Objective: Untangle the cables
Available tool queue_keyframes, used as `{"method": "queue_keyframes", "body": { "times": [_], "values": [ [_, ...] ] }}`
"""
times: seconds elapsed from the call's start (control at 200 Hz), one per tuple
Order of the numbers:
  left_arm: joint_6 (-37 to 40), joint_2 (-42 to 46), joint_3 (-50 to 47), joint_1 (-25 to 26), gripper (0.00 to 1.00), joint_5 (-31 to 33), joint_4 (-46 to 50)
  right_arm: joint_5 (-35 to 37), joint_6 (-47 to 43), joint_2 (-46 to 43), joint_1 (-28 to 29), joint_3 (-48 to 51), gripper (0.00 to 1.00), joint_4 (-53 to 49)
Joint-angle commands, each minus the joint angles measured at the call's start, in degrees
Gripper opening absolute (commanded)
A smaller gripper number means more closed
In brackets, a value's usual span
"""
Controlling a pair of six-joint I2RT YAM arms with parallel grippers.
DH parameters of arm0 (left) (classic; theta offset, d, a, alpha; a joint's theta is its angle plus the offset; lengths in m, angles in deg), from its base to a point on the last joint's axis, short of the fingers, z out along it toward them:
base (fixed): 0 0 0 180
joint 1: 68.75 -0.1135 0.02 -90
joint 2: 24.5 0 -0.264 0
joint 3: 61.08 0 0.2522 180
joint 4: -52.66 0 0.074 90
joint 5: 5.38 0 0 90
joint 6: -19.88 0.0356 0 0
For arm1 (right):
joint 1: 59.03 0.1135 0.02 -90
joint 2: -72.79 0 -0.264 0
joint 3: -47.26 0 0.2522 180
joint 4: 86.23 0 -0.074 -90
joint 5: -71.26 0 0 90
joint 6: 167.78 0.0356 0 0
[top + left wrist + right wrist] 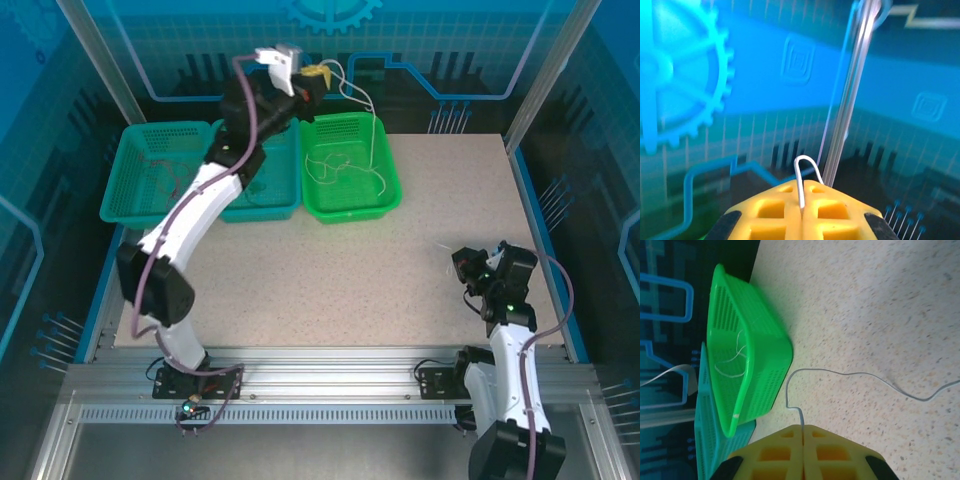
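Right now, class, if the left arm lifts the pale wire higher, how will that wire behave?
Probably floppy: the pale wire droops in loose curves from the left gripper into the green basket. Likely very light, being thin. It might slip free, since just a small loop pokes past the shut yellow fingers.

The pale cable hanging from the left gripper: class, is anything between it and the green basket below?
Nothing visible does. The pale cable hangs free from the shut left gripper, and its lower part reaches into the green basket.
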Motion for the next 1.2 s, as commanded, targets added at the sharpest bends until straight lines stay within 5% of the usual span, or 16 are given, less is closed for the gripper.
{"method": "queue_keyframes", "body": {
  "times": [0.0,0.12,0.26,0.355,0.745,1.105,1.191],
  "values": [
    [-0.8,-4.9,0.2,-0.5,0.00,0.1,1.2,2.8,-4.1,-2.8,3.9,-5.1,0.00,-4.5],
    [-3.2,-7.1,-4.5,-0.5,0.01,0.3,-1.6,4.9,-7.7,-3.3,7.3,-10.0,0.00,-5.8],
    [-4.6,-4.5,-10.8,-0.5,0.43,0.1,-4.2,6.4,-11.0,-0.6,12.3,-17.4,0.00,-4.5],
    [-3.4,0.9,-15.3,-0.5,0.55,2.7,-4.4,11.7,-14.1,2.2,17.8,-23.3,0.00,-4.9],
    [-3.8,30.6,-38.3,-0.3,0.72,8.5,-1.0,22.8,-25.7,25.5,40.7,-41.3,0.00,10.5],
    [-2.1,54.6,-54.5,-0.2,0.84,14.4,20.3,28.0,-30.3,55.5,44.5,-56.6,0.00,12.2],
    [-2.1,57.4,-57.2,-0.2,0.89,16.2,25.3,27.2,-32.2,62.1,44.4,-61.7,0.22,9.8]
  ]
}}
